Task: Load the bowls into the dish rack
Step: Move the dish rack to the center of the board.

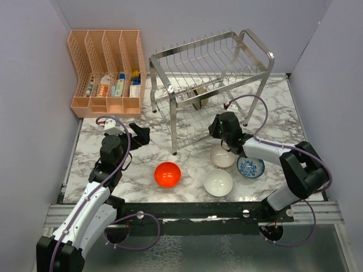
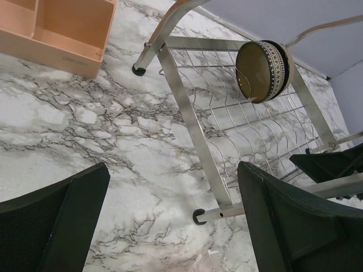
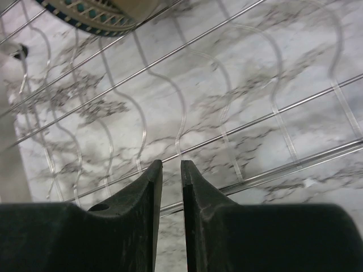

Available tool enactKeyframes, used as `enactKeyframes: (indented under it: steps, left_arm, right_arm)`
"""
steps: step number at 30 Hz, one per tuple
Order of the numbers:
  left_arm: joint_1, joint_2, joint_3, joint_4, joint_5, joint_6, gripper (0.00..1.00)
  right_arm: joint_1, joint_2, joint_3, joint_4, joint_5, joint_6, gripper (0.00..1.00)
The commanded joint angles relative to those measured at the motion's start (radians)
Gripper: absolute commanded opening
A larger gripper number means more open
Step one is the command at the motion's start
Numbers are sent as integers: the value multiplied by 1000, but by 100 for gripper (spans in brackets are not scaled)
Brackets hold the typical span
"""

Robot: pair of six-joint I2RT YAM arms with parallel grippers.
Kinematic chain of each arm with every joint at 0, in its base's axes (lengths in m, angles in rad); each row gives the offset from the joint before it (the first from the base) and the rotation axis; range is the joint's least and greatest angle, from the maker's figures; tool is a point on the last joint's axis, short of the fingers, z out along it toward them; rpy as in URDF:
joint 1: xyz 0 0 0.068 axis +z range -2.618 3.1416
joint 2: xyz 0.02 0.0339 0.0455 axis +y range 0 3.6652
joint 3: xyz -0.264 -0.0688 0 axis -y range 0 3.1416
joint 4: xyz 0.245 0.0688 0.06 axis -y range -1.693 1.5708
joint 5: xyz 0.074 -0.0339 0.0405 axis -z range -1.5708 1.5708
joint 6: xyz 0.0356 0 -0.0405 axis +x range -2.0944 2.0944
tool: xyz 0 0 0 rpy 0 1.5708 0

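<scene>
The steel dish rack (image 1: 210, 73) stands at the back centre. The dark brown bowl (image 1: 198, 97) stands on edge in its lower tier; it also shows in the left wrist view (image 2: 264, 71) and at the top of the right wrist view (image 3: 91, 11). The red-orange bowl (image 1: 168, 174), white bowl (image 1: 218, 182), beige-pink bowl (image 1: 223, 156) and blue-patterned bowl (image 1: 250, 167) sit on the table in front of the rack. My left gripper (image 1: 140, 134) (image 2: 170, 226) is open and empty, left of the rack's front leg. My right gripper (image 1: 218, 127) (image 3: 172, 164) is shut and empty at the lower tier's front edge, over its wires (image 3: 227, 130).
A peach slotted organiser (image 1: 108, 71) (image 2: 57, 28) with small items stands at the back left. The rack's front foot (image 2: 198, 216) lies between my left fingers in the left wrist view. Grey walls enclose the marble table (image 1: 136, 164).
</scene>
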Motion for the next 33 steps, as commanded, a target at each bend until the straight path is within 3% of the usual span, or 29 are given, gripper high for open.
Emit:
enactKeyframes:
  steps: [1, 33]
  left_arm:
    - [3, -23, -6, -8, 15, -10, 99]
    - [4, -111, 10, -100, -6, -3, 99]
  right_arm:
    - [99, 44, -94, -404, -16, 88, 21]
    - [617, 80, -114, -533, 51, 416, 17]
